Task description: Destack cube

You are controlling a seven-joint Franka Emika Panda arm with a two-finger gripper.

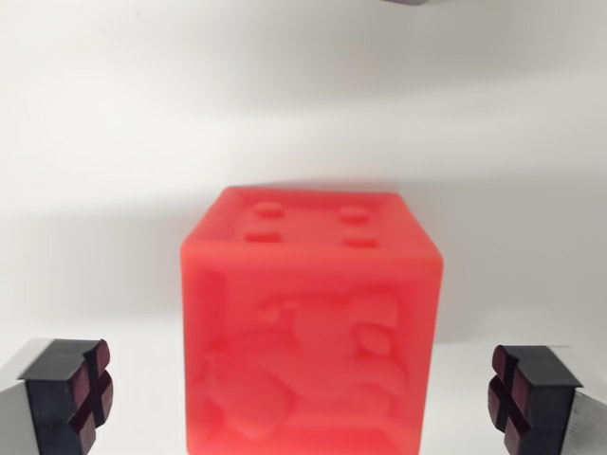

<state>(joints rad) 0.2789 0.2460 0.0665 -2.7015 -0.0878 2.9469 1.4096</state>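
One red cube (311, 327) fills the middle of the wrist view, sitting on a plain white bench (104, 190). Only this single cube shows; whether anything lies under it cannot be told, since its base runs to the bottom edge of the picture. Cube top face carries four small raised studs in a two-by-two layout. Front face has a recessed panel with a moulded relief figure, shape too soft to name. Surface glossy, saturated red-orange, edges rounded, upright and roughly square to the camera. The hand (311, 398) is released: its two fingers stand wide apart at the lower corners, one at the wrist view's left (66, 398), one at the wrist view's right (536, 398). Each finger is a grey block with a black tip and a dark red pad marked by a cross groove, pads facing inward. Clear white gaps on both sides between pads and cube, no contact either side. Cube sits between the fingers, about centred, a touch closer to the right finger. Soft shadow on the bench behind and to the left of the cube. A small dark grey object (406, 3) clips the top edge, too little visible to identify.
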